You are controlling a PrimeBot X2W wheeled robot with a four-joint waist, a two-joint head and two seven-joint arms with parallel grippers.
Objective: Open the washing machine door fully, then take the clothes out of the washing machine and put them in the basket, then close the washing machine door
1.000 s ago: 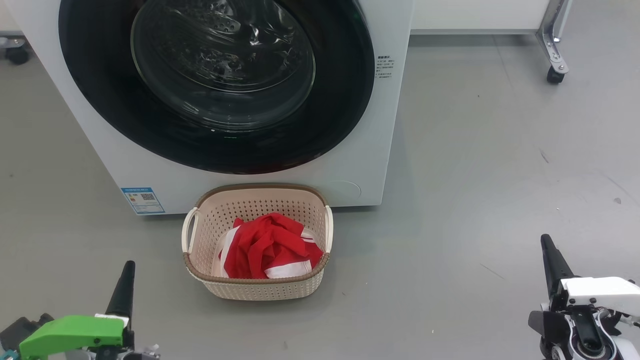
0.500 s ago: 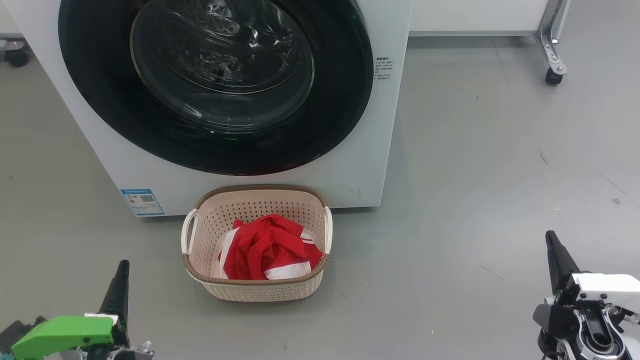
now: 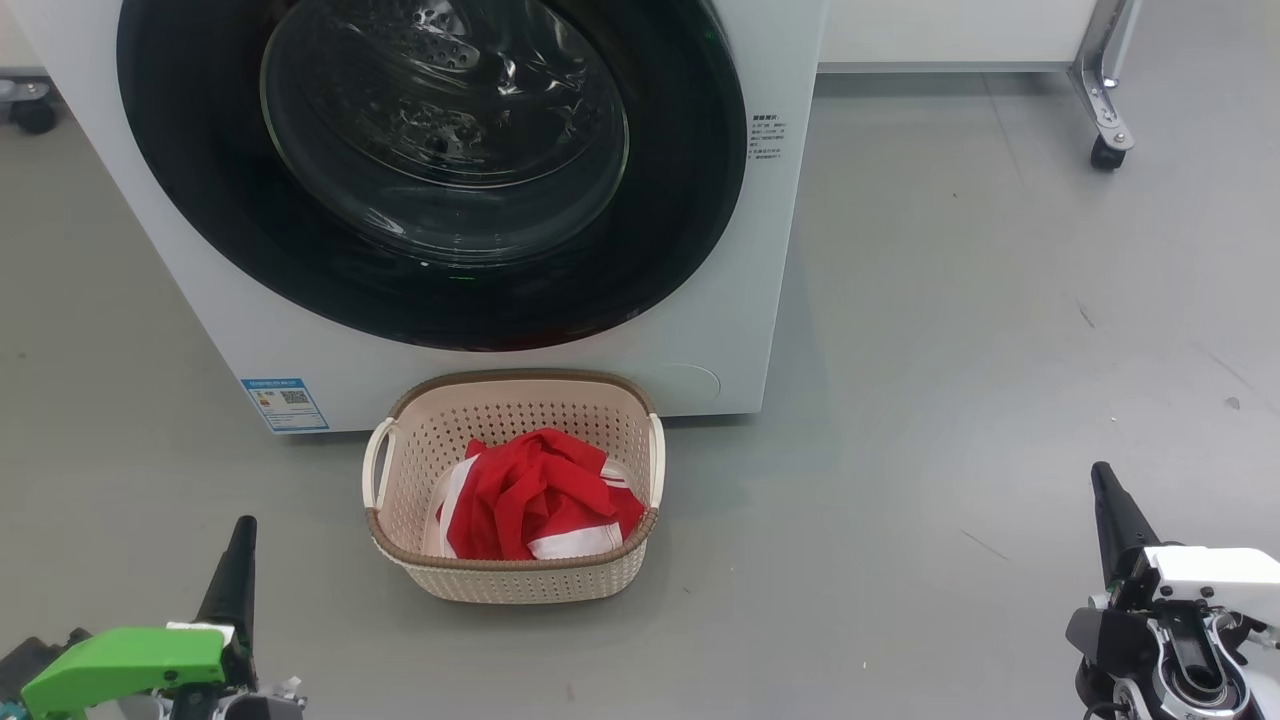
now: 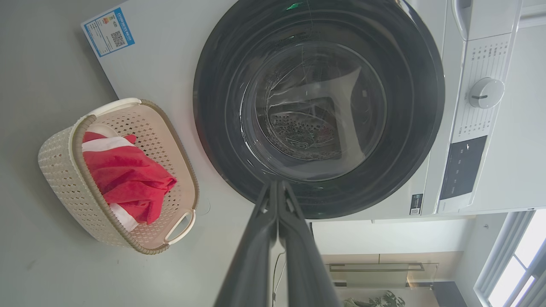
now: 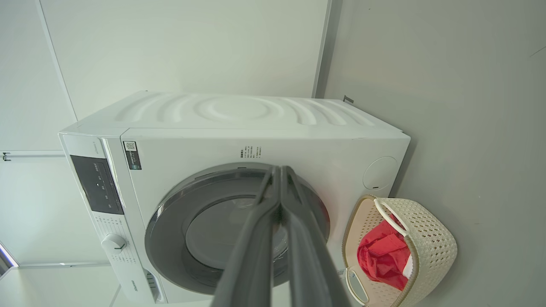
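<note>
The white washing machine (image 3: 250,330) stands ahead with its glossy black door (image 3: 430,170) closed flat against the front. On the floor right in front sits the cream basket (image 3: 515,580), and the red clothes (image 3: 535,495) with white trim lie bunched inside it. My left gripper (image 3: 240,530) is shut and empty at the lower left, well short of the basket. At the lower right my right gripper (image 3: 1100,475) is shut and empty too. The left wrist view shows the door (image 4: 318,106), basket (image 4: 59,170) and clothes (image 4: 123,179); the right wrist view shows the door (image 5: 204,226) and basket (image 5: 431,251).
Grey floor (image 3: 950,350) stretches to the right of the machine. A metal leg on a caster (image 3: 1105,150) stands at the far right, another caster (image 3: 35,112) at the far left. A blue label (image 3: 285,402) marks the machine's lower left corner.
Both grippers have stayed almost in place. The view has hardly shifted. Door, basket and clothes stay as they were.
</note>
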